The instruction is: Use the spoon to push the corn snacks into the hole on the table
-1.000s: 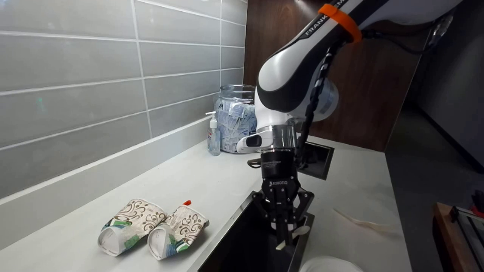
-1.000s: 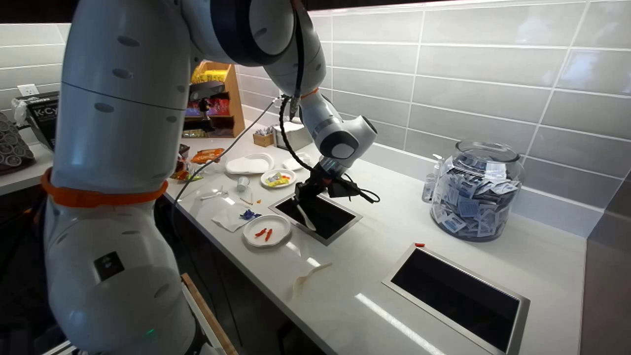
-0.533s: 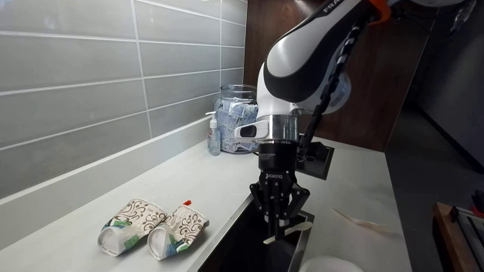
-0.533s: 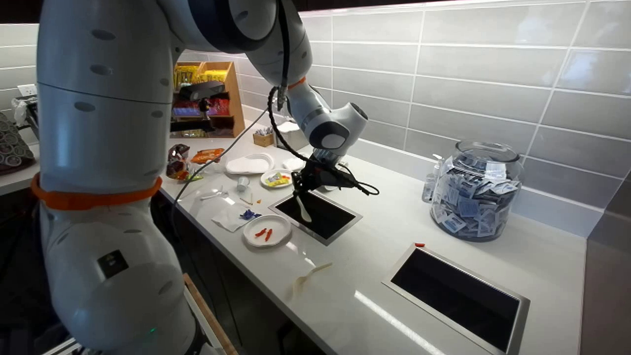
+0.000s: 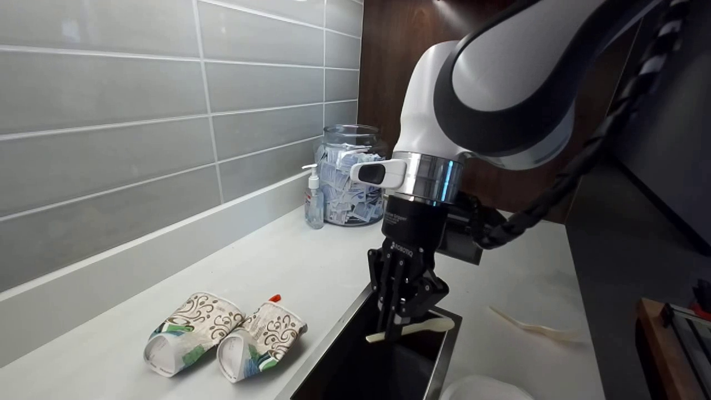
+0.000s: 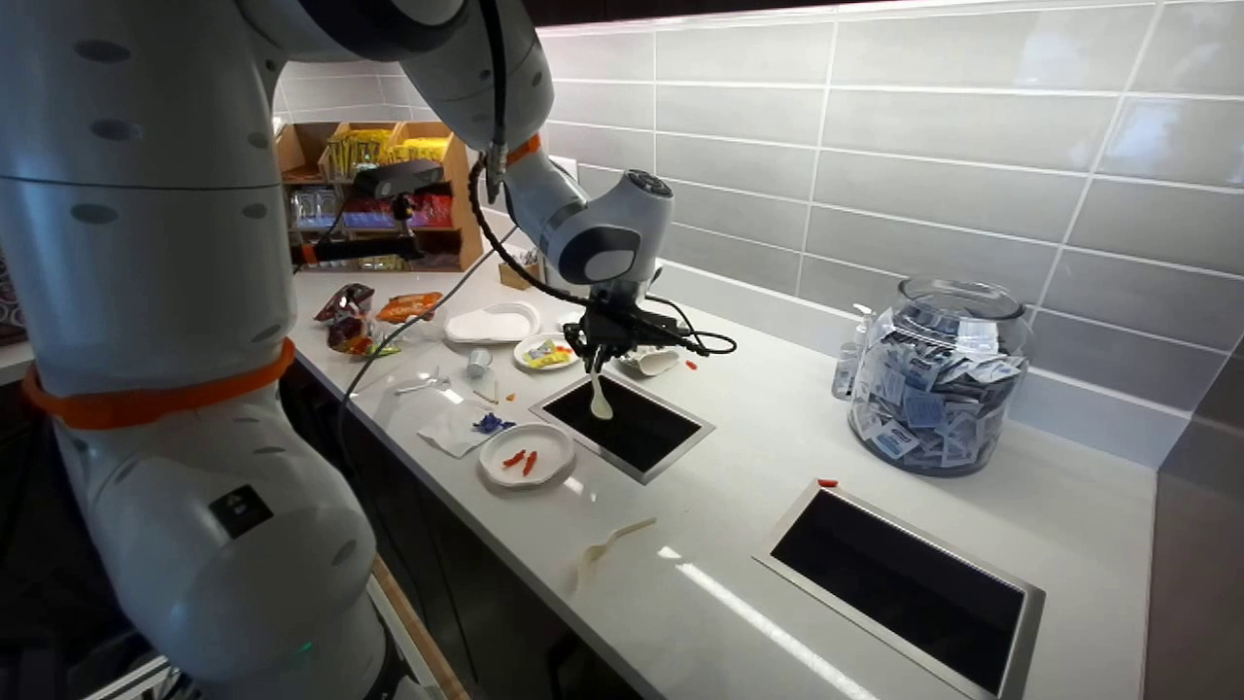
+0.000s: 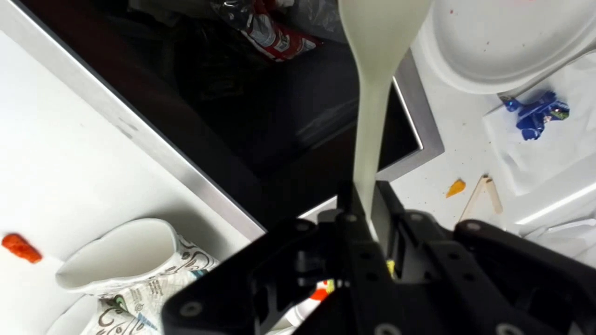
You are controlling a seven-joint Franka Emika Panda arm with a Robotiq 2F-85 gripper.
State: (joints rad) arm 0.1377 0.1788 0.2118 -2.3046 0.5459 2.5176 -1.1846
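Note:
My gripper (image 7: 368,195) is shut on the handle of a pale cream spoon (image 7: 375,83). Over the dark rectangular hole (image 7: 279,125) with its metal rim, the spoon (image 5: 430,326) is held at a slant, its bowl pointing away from the fingers. Part of the bowl is cut off in the wrist view. One orange-red corn snack (image 7: 21,247) lies on the counter beside the paper cups, the same side as in an exterior view, where a corn snack (image 5: 275,298) shows behind a cup. Two more corn snacks (image 6: 530,463) lie on a white plate (image 6: 494,472).
Two crumpled patterned cups (image 5: 194,328) lie near the hole's rim. A second pale utensil (image 6: 612,544) rests on the counter. Another framed opening (image 6: 904,583) has a red piece (image 6: 827,482) at its corner. Near the wall stand a glass jar (image 6: 943,389) and a pump bottle (image 5: 314,205).
The arm has shifted and turned, carrying the gripper and spoon a short way along the hole. The spoon's angle has changed. A cup and red piece behind the gripper now show in an exterior view.

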